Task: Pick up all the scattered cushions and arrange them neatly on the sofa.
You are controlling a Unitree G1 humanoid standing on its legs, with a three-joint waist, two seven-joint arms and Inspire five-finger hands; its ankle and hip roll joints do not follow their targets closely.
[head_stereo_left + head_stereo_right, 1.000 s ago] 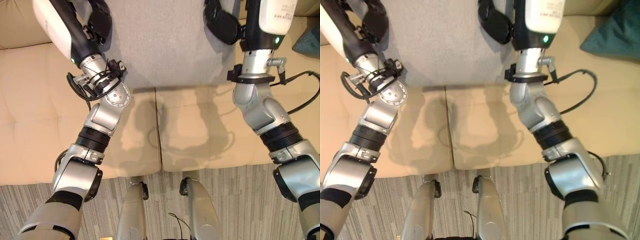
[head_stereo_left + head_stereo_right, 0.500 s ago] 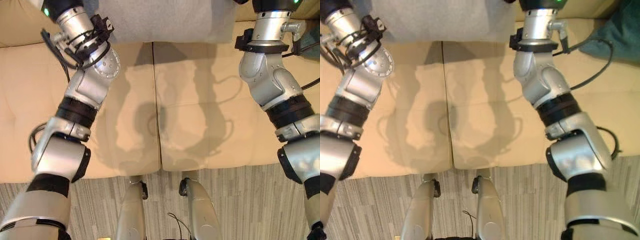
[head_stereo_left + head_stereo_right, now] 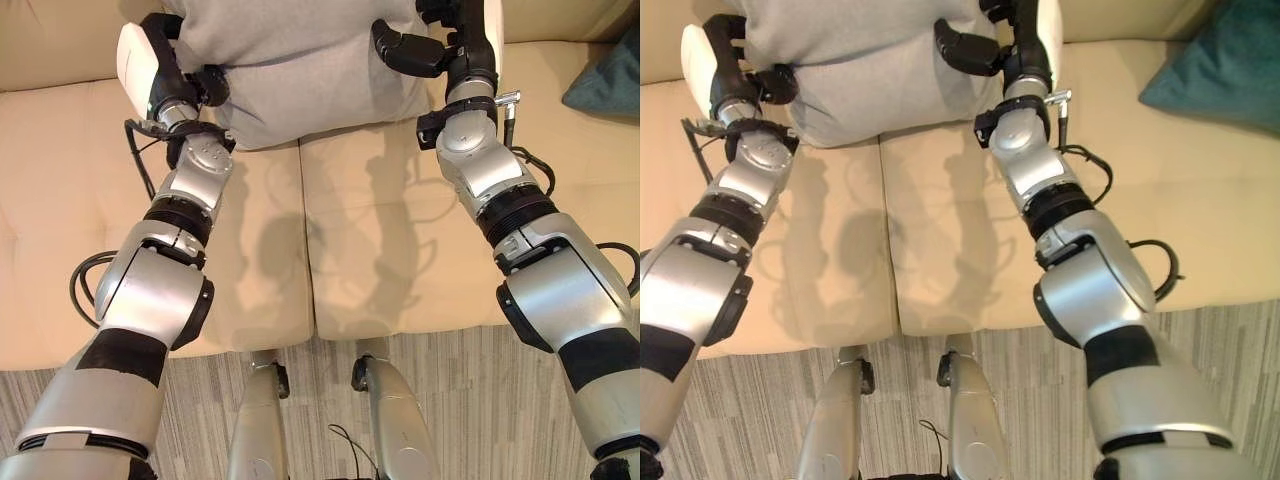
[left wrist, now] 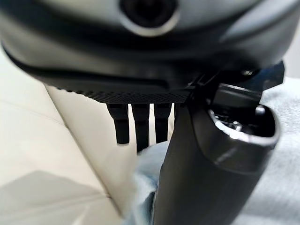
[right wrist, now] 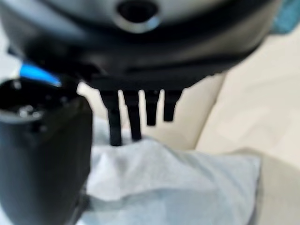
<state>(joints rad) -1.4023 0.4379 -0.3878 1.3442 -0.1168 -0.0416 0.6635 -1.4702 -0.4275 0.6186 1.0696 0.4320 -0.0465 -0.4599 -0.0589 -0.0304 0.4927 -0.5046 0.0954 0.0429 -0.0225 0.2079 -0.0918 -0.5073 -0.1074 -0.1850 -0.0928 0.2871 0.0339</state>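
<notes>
A large grey cushion (image 3: 300, 70) sits at the back of the beige sofa seat (image 3: 380, 250), its lower edge over the seam between two seat pads. My left hand (image 3: 206, 86) is letting go of its left edge and my right hand (image 3: 410, 55) of its right edge. In the left wrist view the thumb (image 4: 211, 178) lies on the grey cloth (image 4: 281, 187) and the fingers (image 4: 140, 126) go behind it. The right wrist view shows the hand open, with the fingers (image 5: 124, 117) in sight above the cloth (image 5: 178, 183). A teal cushion (image 3: 1225, 60) lies on the seat at the far right.
The sofa backrest (image 3: 60, 40) rises behind the cushion. Bare seat pads stretch to the left and right of my arms. Grey striped carpet (image 3: 470, 400) runs along the sofa's front edge.
Both arms have come down. The grey cushion went up and away from me, then came down onto the back of the seat. The camera has shifted too.
</notes>
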